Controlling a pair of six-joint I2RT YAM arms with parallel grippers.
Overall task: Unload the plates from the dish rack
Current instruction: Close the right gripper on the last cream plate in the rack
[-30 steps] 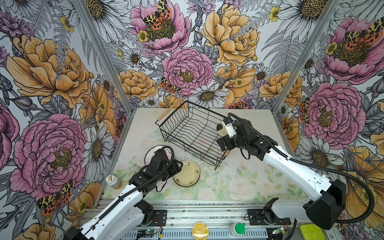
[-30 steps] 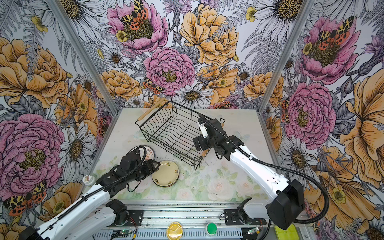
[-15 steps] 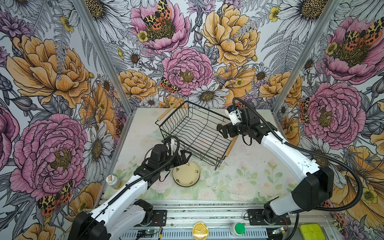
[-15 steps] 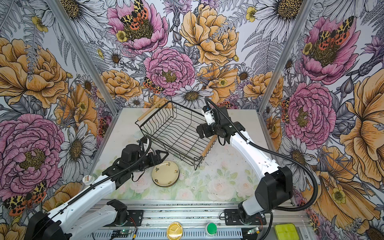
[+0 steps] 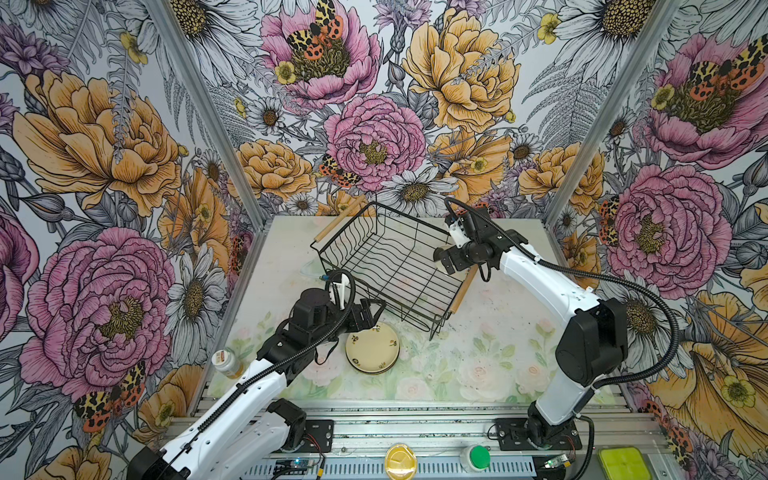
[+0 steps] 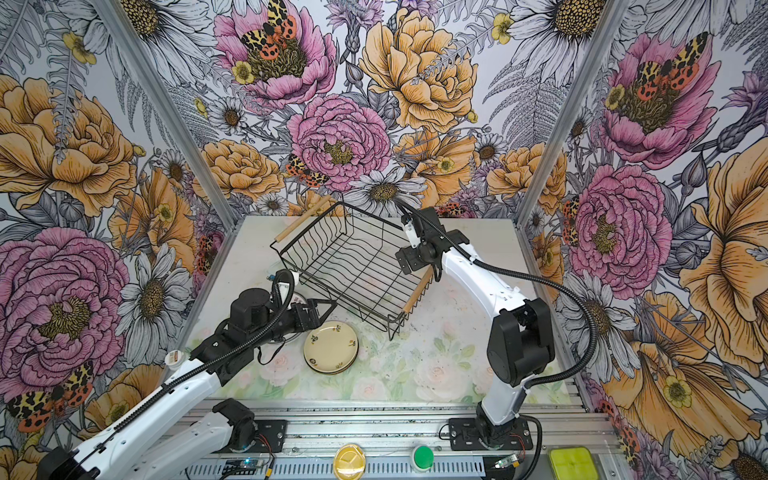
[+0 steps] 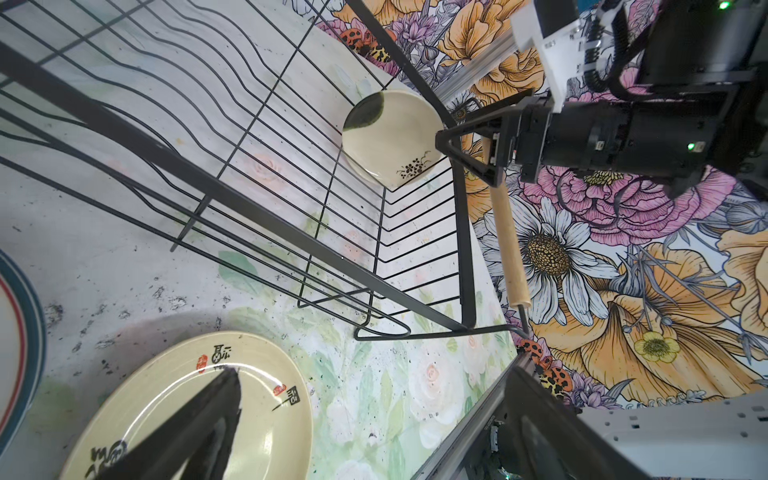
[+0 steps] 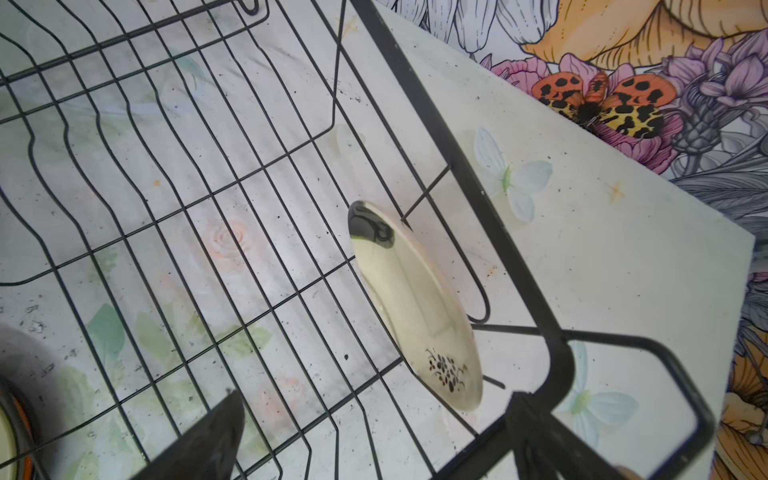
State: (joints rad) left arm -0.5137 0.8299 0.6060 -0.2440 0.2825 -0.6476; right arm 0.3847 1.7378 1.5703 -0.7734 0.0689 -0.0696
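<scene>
Holds nothing in left gripper, jaws spread just over cream plate stack on table, before dish rack. Holds nothing in right gripper, jaws wide above cream black-patched plate standing on edge in rack's end corner.

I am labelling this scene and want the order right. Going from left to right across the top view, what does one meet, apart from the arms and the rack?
In order: small jar → cream plate → green button → yellow-green box. The yellow disc at the front overlaps the plate sideways, so it is left out.
</scene>
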